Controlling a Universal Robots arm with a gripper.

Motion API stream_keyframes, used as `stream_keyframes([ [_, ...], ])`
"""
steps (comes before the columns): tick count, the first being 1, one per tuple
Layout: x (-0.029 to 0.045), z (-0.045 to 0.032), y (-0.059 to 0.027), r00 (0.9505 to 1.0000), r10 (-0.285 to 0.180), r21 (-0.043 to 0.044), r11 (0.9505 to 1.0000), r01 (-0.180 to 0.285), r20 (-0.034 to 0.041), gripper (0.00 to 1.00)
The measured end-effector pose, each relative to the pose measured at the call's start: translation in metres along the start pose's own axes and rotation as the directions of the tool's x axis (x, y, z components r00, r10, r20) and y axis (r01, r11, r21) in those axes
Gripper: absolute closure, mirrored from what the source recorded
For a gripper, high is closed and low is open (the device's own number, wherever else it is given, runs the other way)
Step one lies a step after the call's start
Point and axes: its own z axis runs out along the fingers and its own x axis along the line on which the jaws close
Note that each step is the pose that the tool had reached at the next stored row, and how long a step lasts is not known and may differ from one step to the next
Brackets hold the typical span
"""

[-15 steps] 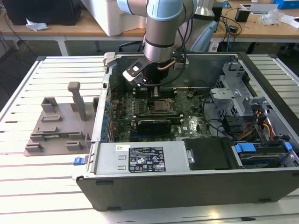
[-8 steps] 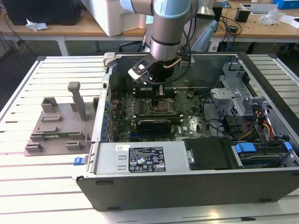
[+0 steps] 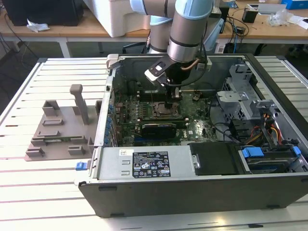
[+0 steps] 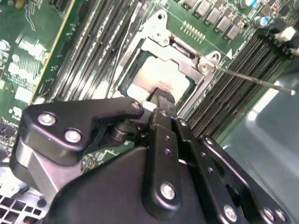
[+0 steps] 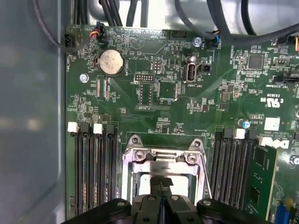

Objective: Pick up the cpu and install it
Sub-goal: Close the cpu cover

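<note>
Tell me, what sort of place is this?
Likely a robotics lab or workshop: an open computer case lies on a slatted metal table, the gripper is at the cpu in its socket, and cluttered workbenches stand behind.

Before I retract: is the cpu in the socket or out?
In: the cpu lies flat inside the socket frame, with the tool tip over it.

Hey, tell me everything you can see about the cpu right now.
The cpu is a small flat square chip with a silvery-white, metal-looking top and a thin darker rim. In the second wrist view it lies flat inside the metal socket frame on the green motherboard, roughly level with the board. The hand sits over one edge of it, fingertips together, hiding part of the chip. Whether they actually touch it cannot be told.
</note>
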Motion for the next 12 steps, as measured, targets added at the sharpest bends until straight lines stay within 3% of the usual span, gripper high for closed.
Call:
stream_keyframes([
  [8, -0.0001, -0.0220, -0.0025, 1.0000, 0.000, 0.0000, 1.0000, 0.000, 0.0000, 0.89],
  [11, -0.0002, -0.0326, -0.0037, 1.0000, 0.000, 0.0000, 1.0000, 0.000, -0.0001, 0.89],
  [12, -0.0002, -0.0396, -0.0045, 1.0000, 0.000, 0.0000, 1.0000, 0.000, 0.0000, 0.89],
])
